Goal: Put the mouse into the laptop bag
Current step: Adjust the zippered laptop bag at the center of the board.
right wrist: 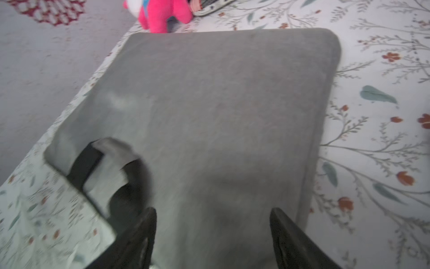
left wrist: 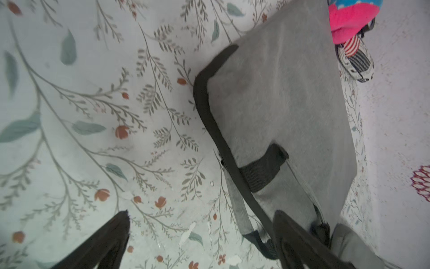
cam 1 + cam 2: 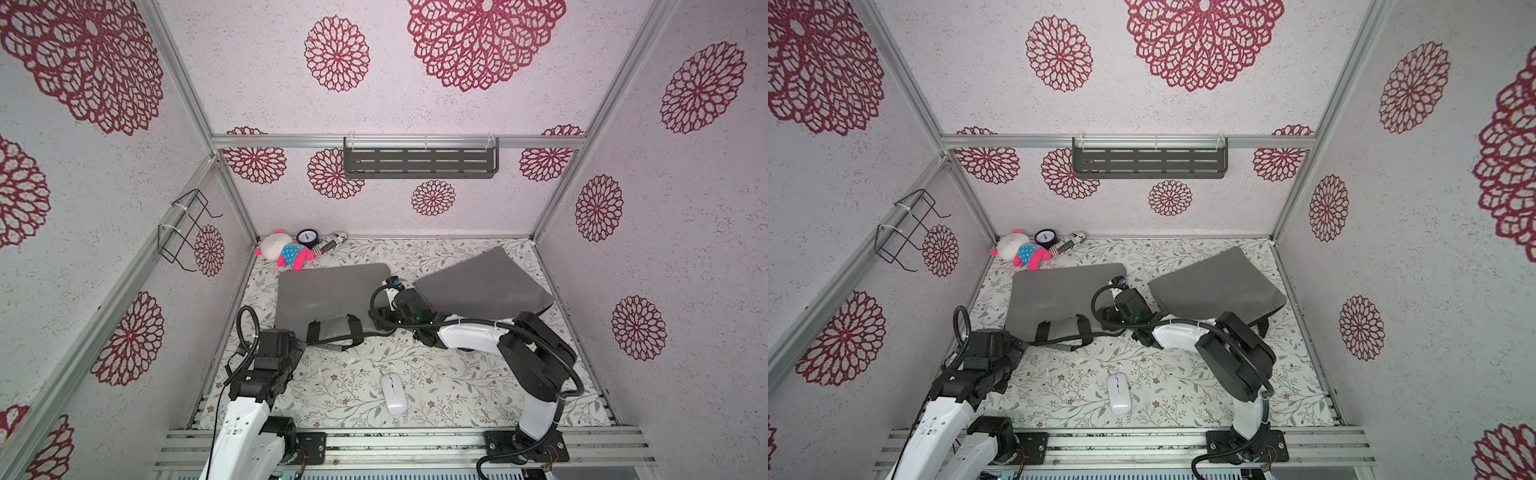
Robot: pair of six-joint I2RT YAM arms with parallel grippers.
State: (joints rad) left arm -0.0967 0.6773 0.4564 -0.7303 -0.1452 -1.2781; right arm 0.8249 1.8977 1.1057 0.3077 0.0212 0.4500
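Mouse: The white mouse [image 3: 392,392] is lying flat on the bench [image 3: 457,395], near the middle of the front edge, and it is showing in both top views (it is outside the bag and well apart from both end effectors).

Laptop bag: The grey laptop bag [image 3: 328,293] is lying flat toward the left side of the bench. Its grey and black handle [image 3: 332,330] is pointing at the front edge.

Left end effector: The left end effector [image 2: 201,213] is holding its fingers spread wide, with nothing pinched. One finger is hanging over the handle end of the bag. The other is hanging over the flowery bench cover.

Right end effector: The right end effector [image 1: 213,210] is hanging over the front right corner of the bag with its fingers spread apart. Grey bag cloth is showing between them. The wrist view is blurry, so I cannot tell if the fingers are touching the cloth.

Second grey piece: A second grey piece [image 3: 482,286] is lying toward the right edge, turned at a slant. The right arm is covering part of it.

Back left corner: A pink and white soft toy [image 3: 286,251], a round dial [image 3: 308,237] and a small striped toy [image 3: 330,244] are sitting close together. The soft toy's pink legs are resting just beside the back edge of the bag.
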